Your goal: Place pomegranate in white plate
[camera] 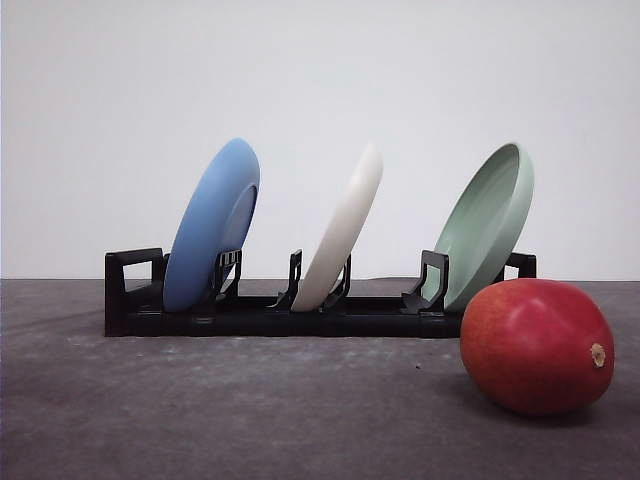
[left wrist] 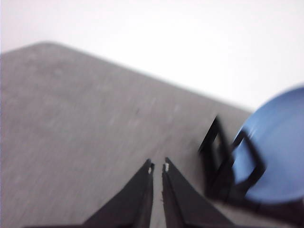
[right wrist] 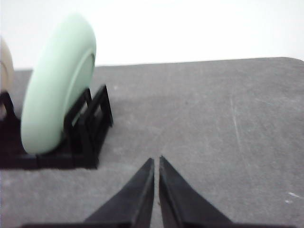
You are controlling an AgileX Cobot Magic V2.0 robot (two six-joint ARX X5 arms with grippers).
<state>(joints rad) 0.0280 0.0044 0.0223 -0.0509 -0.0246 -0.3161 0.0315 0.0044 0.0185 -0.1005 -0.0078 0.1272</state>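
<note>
A glossy red pomegranate (camera: 537, 346) lies on the grey table at the front right, its tan stem nub facing right. Behind it a black rack (camera: 300, 312) holds three plates on edge; the white plate (camera: 343, 228) leans in the middle slot. A sliver of the white plate (right wrist: 5, 64) shows in the right wrist view. My left gripper (left wrist: 158, 166) is shut, empty, over bare table beside the rack's blue-plate end. My right gripper (right wrist: 156, 161) is shut too, holding nothing, over the table near the green-plate end.
A blue plate (camera: 211, 225) leans in the rack's left slot and a pale green plate (camera: 485, 224) in the right one. The blue plate (left wrist: 275, 152) and the green plate (right wrist: 57, 83) stand close to the grippers. Grey tabletop (camera: 250, 410) stretches in front.
</note>
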